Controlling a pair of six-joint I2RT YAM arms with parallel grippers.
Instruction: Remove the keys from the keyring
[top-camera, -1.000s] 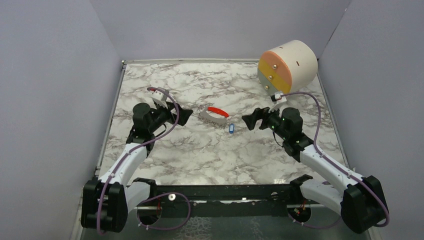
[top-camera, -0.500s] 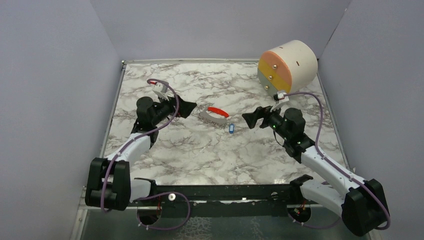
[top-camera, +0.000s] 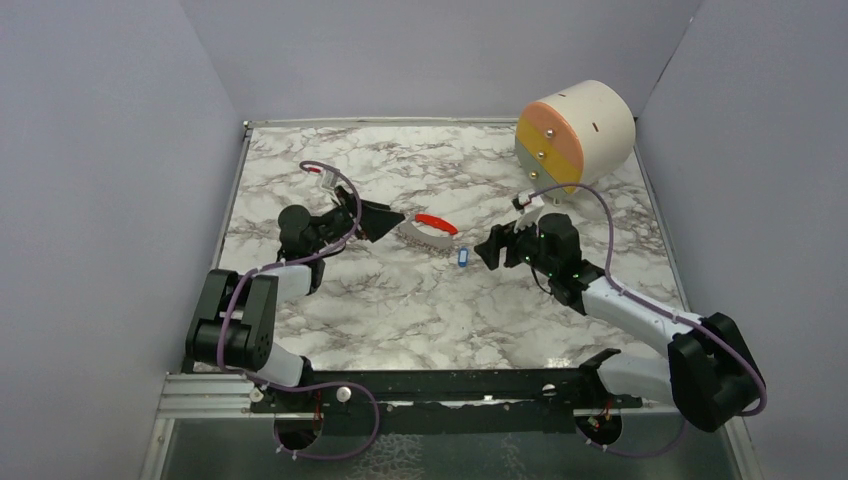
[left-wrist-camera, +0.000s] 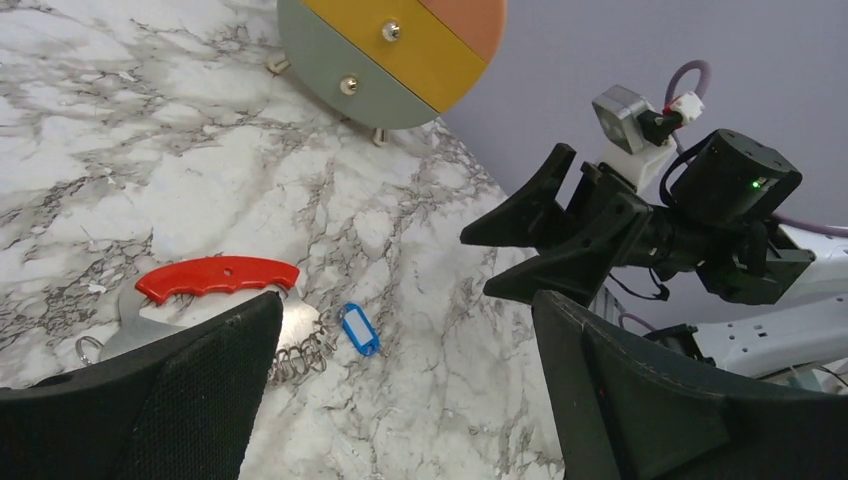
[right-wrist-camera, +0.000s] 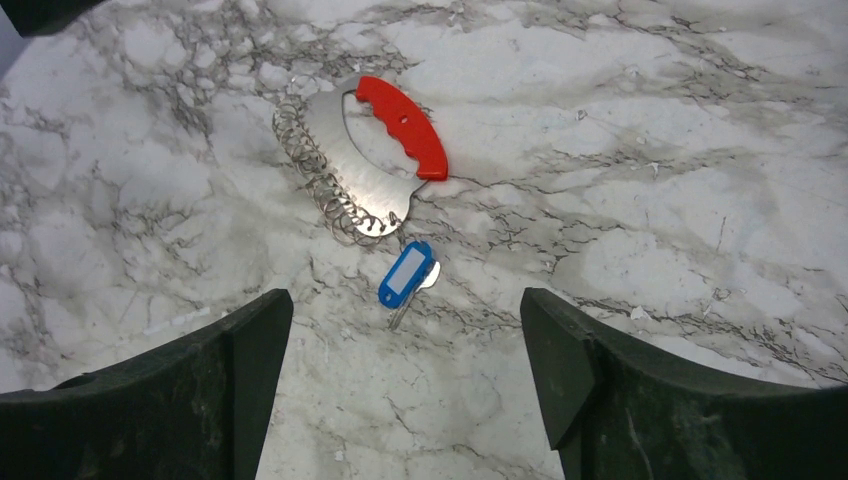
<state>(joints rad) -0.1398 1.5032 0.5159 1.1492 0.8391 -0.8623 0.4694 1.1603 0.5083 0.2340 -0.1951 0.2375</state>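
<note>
One probably light, slippery blue-tagged silvery key, middle of marble bench, by stiff grey curved keyring with red grip; pinch tag's flat sides. Left gripper, right gripper: open, empty.

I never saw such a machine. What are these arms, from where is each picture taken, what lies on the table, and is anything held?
These are two robot arms, each ending in a two-finger gripper. One picture looks from above and behind them; the other two come from cameras on the wrists, so dark shapes at the bottom are that arm's fingers. On the table lie the keyring, curved metal with a red grip, and a small blue key beside it. A round drawer box stands far right. The left gripper and right gripper are open, holding nothing.
</note>
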